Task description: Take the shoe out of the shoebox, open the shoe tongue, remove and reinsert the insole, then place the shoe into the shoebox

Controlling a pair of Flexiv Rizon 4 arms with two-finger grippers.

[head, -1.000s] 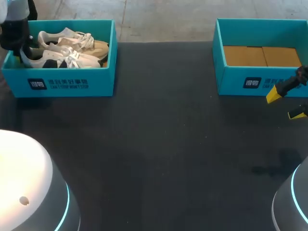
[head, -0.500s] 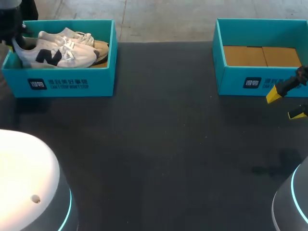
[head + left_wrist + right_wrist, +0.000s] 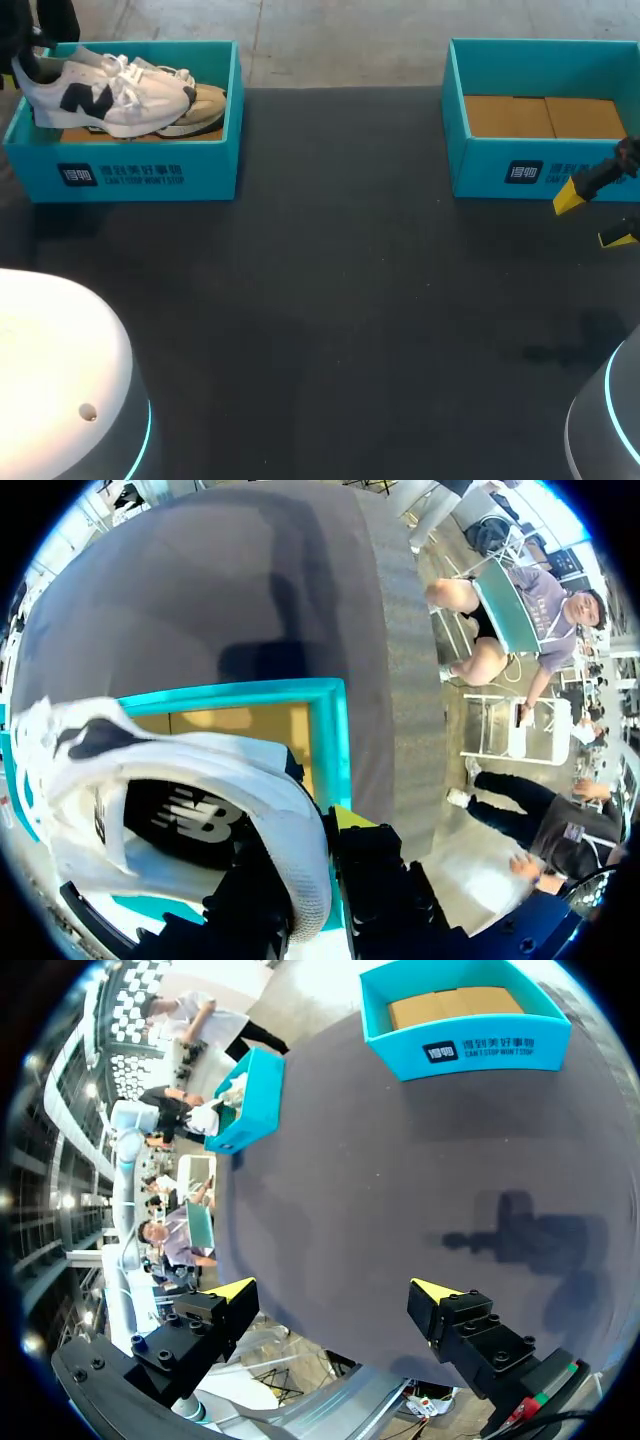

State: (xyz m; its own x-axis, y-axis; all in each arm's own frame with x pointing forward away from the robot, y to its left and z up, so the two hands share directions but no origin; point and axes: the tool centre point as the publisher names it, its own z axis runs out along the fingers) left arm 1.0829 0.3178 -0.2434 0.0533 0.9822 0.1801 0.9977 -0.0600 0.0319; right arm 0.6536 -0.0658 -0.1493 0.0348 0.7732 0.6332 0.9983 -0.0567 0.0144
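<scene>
A white shoe (image 3: 100, 95) with a dark side logo hangs just above the left teal shoebox (image 3: 130, 175), toe pointing right. My left gripper (image 3: 312, 865) is shut on its heel collar (image 3: 285, 830), one finger inside the shoe and one outside. A second, beige-and-white shoe (image 3: 200, 105) lies in that box behind the lifted one. In the head view the dark left arm (image 3: 18, 25) shows at the corner and my right gripper's fingers at the right edge. My right gripper (image 3: 595, 215) stands open in front of the right teal shoebox (image 3: 520, 170), holding nothing; its fingers (image 3: 225, 1305) spread wide over the mat.
The right shoebox (image 3: 465, 1030) holds only its brown cardboard floor (image 3: 545, 115). A dark mat (image 3: 340, 300) covers the table between the two boxes. The white domes of the arm bases (image 3: 60, 390) stand at the near corners.
The left gripper has lifted the white shoe by its heel, up out of the left box and turned it onto its side profile. The right arm has not moved.
</scene>
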